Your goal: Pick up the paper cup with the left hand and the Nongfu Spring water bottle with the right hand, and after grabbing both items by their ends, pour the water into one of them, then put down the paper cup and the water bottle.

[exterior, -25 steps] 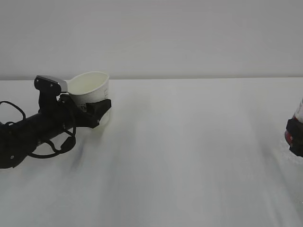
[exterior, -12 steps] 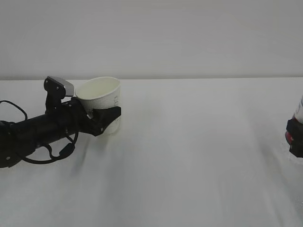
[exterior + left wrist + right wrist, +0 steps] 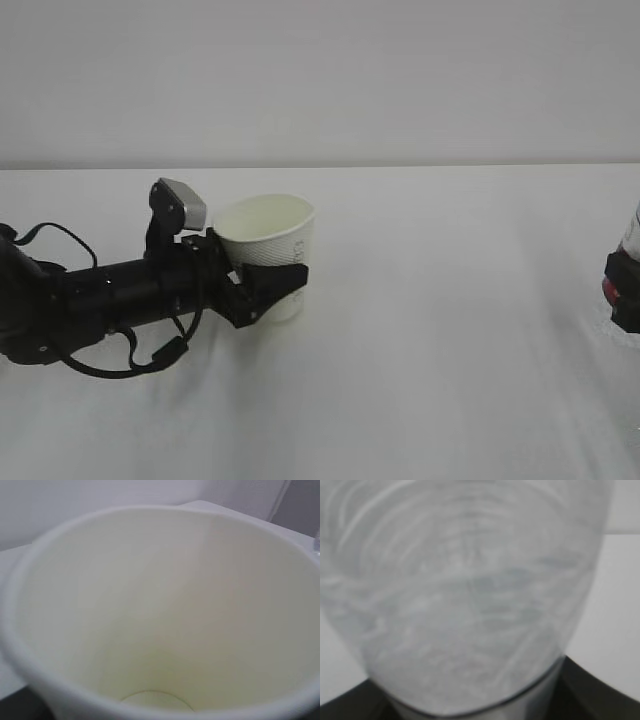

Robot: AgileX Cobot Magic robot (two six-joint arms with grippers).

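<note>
Carried rightward across the table point(image 3: 420, 380) over the last second, the paper cup point(image 3: 268, 240) now sits nearer the middle of the exterior view, clamped low on its body by the left hand point(image 3: 262, 290), whose black fingers press either side of it. It is tilted slightly, mouth up and leaning toward the arm. From the left wrist, the paper cup point(image 3: 160, 615) fills the frame, its pale inside dry to the bottom. At the right edge, the right hand point(image 3: 625, 292) grips the Nongfu Spring water bottle point(image 3: 632, 240), mostly cut off. Close to the right wrist, the bottle's point(image 3: 465, 595) clear ribbed body crowds the picture, dark jaws beneath it.
</note>
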